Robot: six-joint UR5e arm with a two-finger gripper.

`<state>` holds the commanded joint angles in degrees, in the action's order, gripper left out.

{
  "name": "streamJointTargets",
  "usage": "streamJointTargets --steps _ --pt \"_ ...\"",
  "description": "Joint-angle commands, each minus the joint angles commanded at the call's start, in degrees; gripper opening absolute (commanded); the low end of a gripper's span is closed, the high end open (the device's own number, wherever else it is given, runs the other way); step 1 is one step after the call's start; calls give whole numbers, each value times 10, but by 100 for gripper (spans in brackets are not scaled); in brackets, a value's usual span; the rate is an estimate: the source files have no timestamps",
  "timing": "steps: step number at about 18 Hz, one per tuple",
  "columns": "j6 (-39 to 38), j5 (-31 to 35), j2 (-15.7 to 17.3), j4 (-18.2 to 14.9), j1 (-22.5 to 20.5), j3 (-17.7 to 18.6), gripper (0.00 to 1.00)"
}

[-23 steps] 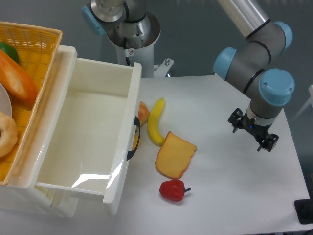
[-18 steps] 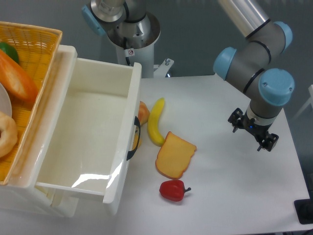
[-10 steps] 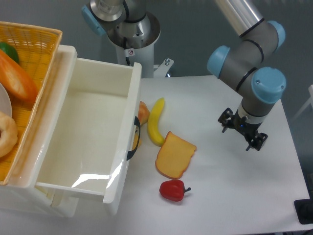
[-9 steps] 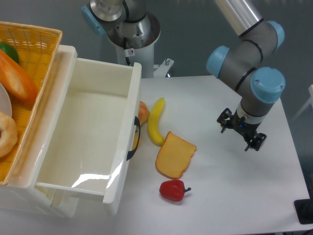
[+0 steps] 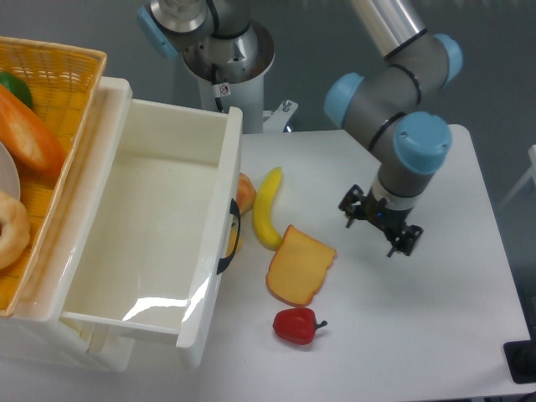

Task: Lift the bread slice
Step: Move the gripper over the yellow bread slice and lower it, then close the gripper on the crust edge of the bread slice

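Observation:
The bread slice (image 5: 300,266) lies flat on the white table, yellow-orange with a darker crust edge, just right of the white drawer. My gripper (image 5: 373,233) hangs to its right, a short way off and above the table. Its two fingers stand apart and hold nothing.
A yellow banana (image 5: 268,208) and an orange fruit (image 5: 245,193) lie above the slice, a red pepper (image 5: 296,325) below it. The open white drawer (image 5: 215,276) fills the left. A wicker basket (image 5: 59,75) with a long orange carrot and bagel (image 5: 10,228) sits far left.
The arm has swung left across the table, bringing the gripper from the right side to just right of the bread slice. Nothing on the table has moved.

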<state>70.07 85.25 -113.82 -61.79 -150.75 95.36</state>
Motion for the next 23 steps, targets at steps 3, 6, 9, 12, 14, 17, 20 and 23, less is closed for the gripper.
streamJointTargets --steps 3,6,9,12,14,17,20,23 --pt "-39 3 -4 2 33 8 100" --pt "-43 3 -4 4 45 21 100" --pt "-46 12 -4 7 54 35 100" --pt "-47 18 -7 7 56 44 100" --pt "-47 18 -11 7 56 47 100" --pt "-47 18 -13 9 56 52 100" --pt "-46 24 -18 18 56 57 100" --pt "-46 44 -19 25 56 62 100"
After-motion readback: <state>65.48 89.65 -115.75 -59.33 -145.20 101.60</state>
